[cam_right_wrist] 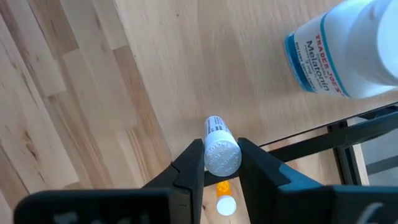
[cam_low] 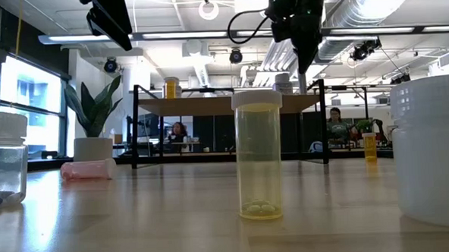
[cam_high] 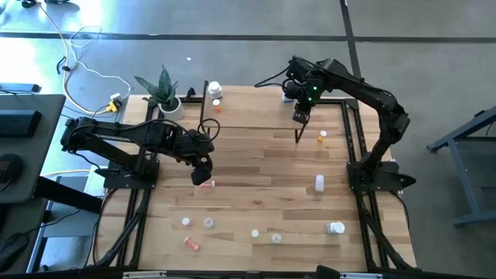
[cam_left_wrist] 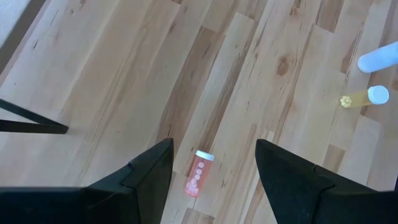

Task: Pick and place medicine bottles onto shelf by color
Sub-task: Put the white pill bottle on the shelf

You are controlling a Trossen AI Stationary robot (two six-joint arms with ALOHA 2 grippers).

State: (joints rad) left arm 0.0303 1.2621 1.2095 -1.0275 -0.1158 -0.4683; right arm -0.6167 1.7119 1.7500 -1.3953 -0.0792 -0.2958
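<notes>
My right gripper hangs over the right part of the shelf, shut on a small white bottle with a white cap. A big white Melatonin bottle stands on the shelf close by. An orange bottle lies on the table beyond the shelf's edge. My left gripper is open above a pink bottle that lies on its side on the table, its fingers either side of the bottle and well above it. My right gripper pinches the small white bottle at its capped end between the two fingers. They come from above, pointing steeply down. The cap faces up toward the wrist and the body points down past the fingertips, above the shelf board.
Several small bottles are scattered along the table's near part, and a white one stands at mid right. A potted plant and two bottles are at the shelf's left end. A clear vial stands close to the low camera.
</notes>
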